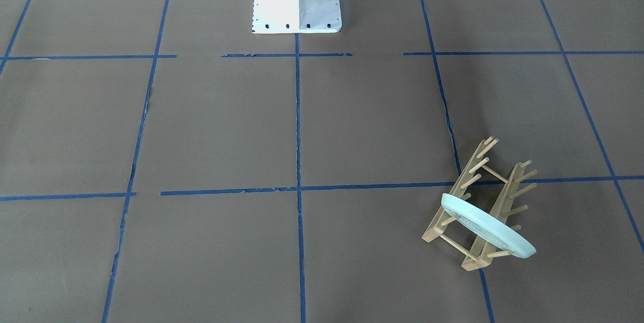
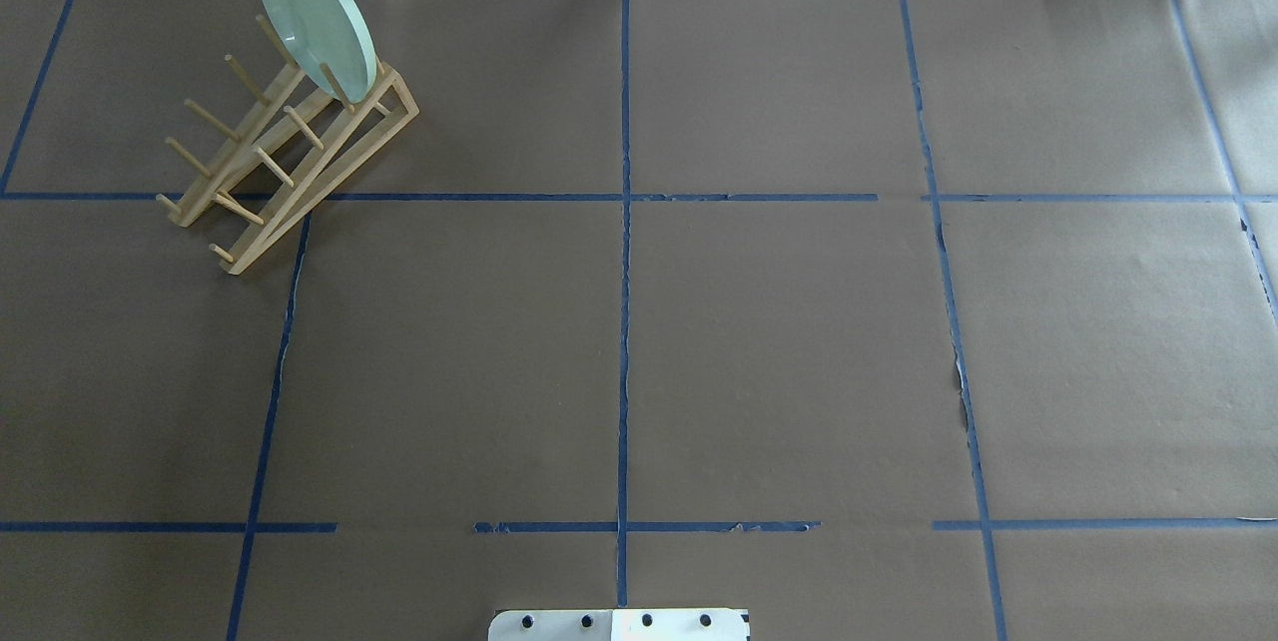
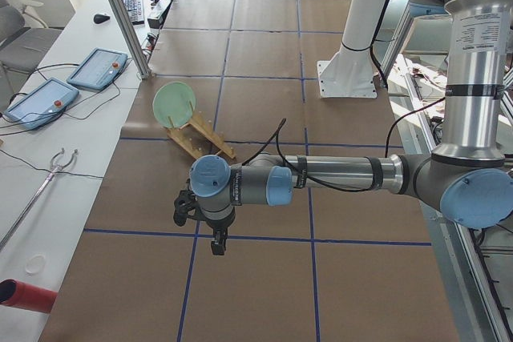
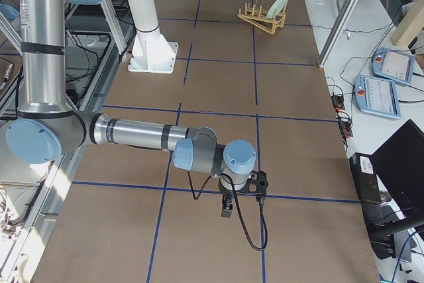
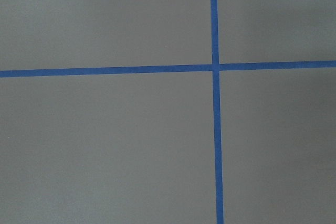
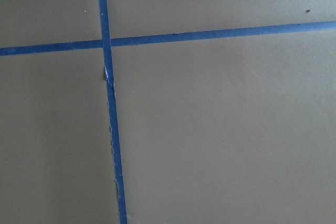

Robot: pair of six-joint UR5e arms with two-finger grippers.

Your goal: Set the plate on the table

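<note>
On the robot's left, at the far side of the counter, the wooden rack lay at a slant across a crossing of blue tape lines. The plate stood on edge in the slot at the rack's far end, leaning between the pegs. It was held by the rack and did not lie flat on the counter.

The left claw hung pointing down over the brown paper, on an arm stretched out level above the counter and well apart from the rack. Only the side view showed it, so I cannot tell whether its jaws were wide or narrow. Its wrist view showed nothing but paper and a tape crossing.

In the middle, at the near edge, stood the white base.

On the robot's right, the right claw likewise pointed down above a tape line, far from the plate. Whether it was wide or narrow cannot be told either. Its wrist view showed only paper and tape.
</note>
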